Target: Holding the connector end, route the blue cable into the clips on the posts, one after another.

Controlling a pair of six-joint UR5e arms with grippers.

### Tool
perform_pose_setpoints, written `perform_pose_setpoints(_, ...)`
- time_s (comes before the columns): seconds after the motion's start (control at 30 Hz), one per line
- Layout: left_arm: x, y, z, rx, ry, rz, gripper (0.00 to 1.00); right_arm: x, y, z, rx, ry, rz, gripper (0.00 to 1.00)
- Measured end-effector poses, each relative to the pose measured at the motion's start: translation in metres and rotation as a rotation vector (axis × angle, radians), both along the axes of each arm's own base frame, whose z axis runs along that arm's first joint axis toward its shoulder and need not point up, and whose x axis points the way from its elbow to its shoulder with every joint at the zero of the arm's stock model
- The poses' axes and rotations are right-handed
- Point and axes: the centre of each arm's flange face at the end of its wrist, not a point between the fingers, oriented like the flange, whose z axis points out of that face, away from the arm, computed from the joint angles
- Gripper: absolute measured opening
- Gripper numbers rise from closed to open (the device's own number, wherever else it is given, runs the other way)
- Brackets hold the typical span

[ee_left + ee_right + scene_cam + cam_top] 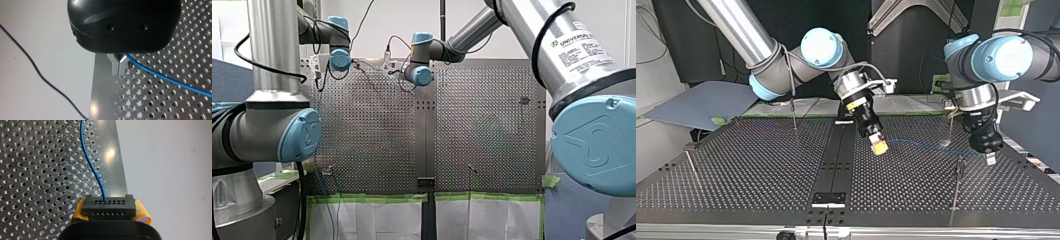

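Metal worktop (761, 165): a perforated plate with thin posts (956, 187) standing on it, one near the top view's lower right and others towards its left.
blue cable (921, 145): runs in a shallow line just above the worktop between the two hands, in the top view's right half. I see no clip holding it anywhere along that span.
connector (108, 206): a black block with rows of small holes. The blue cable leaves its face and runs ahead over the worktop.
right hand (110, 210): closed on the connector, with a yellow pad (141, 213) pressed against each side (so the "holding the connector end" part is in place).
left hand (118, 65): the metal fingers (115, 68) are drawn together to a narrow tip, and the cable comes out from between them. It looks pinched there, some way along from the connector.
done: the grasp on the connector and a second hold further down the cable, judging by both wrist views.
left to do: by my reading, all of the routing. No post shows the cable seated in its clip, though the clips are too small to make out.
next: probably bring the span to the post just beside the left hand in the top view and press it in, then move on to the others.
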Motion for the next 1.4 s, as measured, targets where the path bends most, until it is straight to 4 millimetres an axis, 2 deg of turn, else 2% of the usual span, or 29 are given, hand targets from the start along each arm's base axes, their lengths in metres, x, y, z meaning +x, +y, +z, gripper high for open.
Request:
perform_pose_setpoints(0.27, 0.011, -0.007, -0.005, 0.016, 0.024, -0.055, 0.00, 0.002, 0.001, 0.003, -0.003, -0.004, 0.002, 0.00)
perform_pose_setpoints(0.67, 0.015, 0.003, -0.005, 0.020, 0.023, -0.031, 0.00, 0.001, -0.003, -0.002, 0.004, 0.004, -0.003, 0.00)
perform_pose_setpoints(0.97, 0.025, 0.003, 0.008, 0.020, -0.004, -0.053, 0.00, 0.002, -0.005, -0.005, 0.002, 0.006, 0.002, 0.00)
perform_pose_setpoints(1.4, 0.037, 0.016, 0.001, 0.013, 0.018, -0.031, 0.00, 0.000, -0.011, -0.005, 0.000, 0.007, -0.001, 0.00)
